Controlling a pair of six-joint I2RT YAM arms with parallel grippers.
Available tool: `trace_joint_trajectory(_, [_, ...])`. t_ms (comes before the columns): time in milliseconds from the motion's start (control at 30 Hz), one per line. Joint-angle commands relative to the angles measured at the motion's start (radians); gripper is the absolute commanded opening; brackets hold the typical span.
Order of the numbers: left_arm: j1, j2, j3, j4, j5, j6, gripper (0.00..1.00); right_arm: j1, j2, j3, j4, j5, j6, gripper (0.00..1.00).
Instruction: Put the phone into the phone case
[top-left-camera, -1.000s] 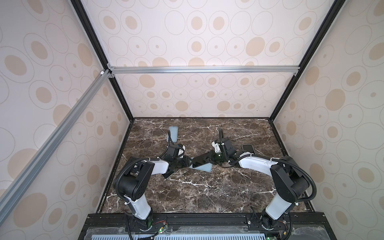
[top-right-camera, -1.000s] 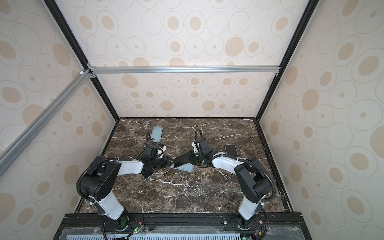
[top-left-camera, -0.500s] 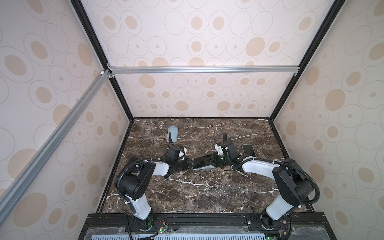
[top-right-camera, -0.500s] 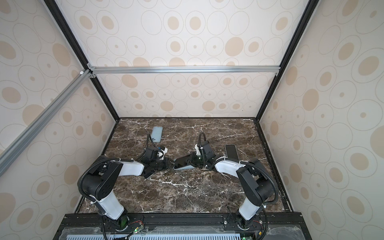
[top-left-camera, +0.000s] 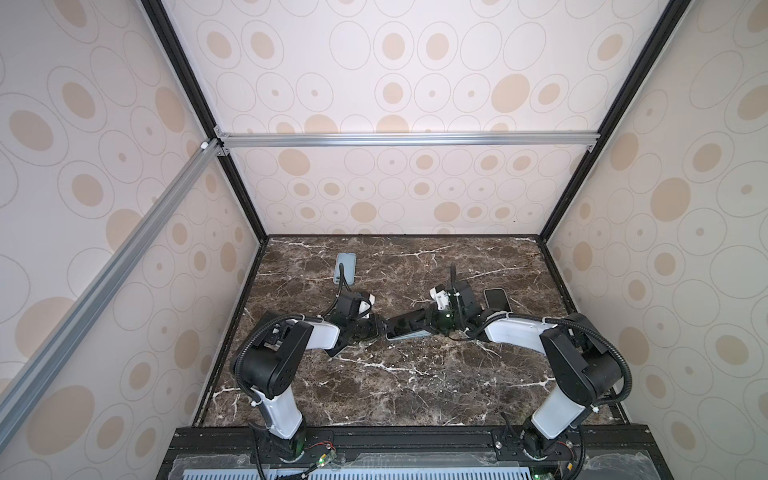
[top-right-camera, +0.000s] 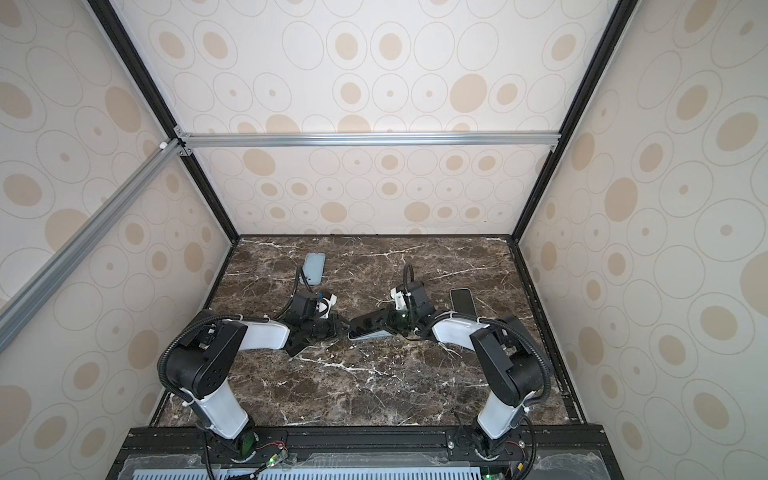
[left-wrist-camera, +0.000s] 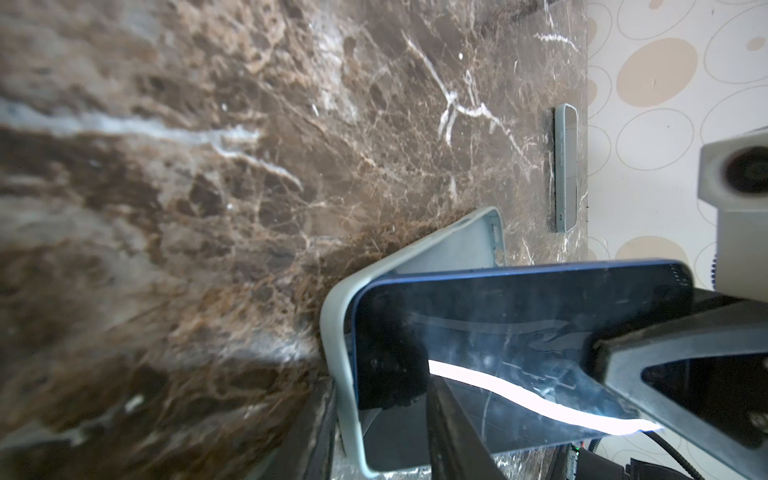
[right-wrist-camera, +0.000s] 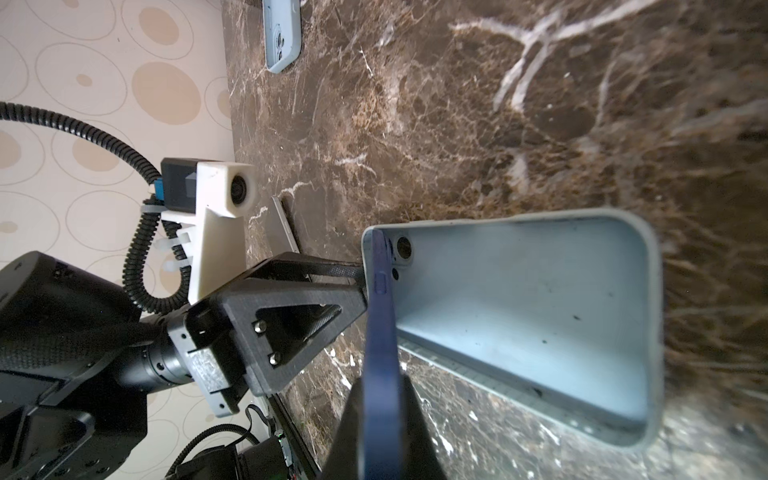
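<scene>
The right hand (right-wrist-camera: 380, 432) was clenched on the blue phone (left-wrist-camera: 519, 316), holding it tilted so that one end went first into the camera-cutout end of the pale phone case (right-wrist-camera: 540, 316). The left hand (top-left-camera: 375, 328) pinched that end of the case, apparently bracing it low over the counter (top-left-camera: 415, 382). The phone's other end stood clear of the case.

No legible text, labels, numbers anywhere.
</scene>
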Motion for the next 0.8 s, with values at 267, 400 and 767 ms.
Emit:
trace_joint_trajectory(267, [-0.013,0.021,0.043,0.040,0.040,0.022,0.36,-0.020,0.072,-0.065,-0.047,-0.061,-0.011,0.00])
trace_joint_trajectory(400, [-0.013,0.027,0.046,0.044,0.048,0.022,0.36,-0.042,0.089,-0.079,-0.037,-0.061,-0.016,0.00])
trace_joint_trajectory(767, [-0.013,0.046,0.063,0.033,0.055,0.040,0.36,-0.083,0.207,-0.090,0.029,-0.127,-0.019,0.00])
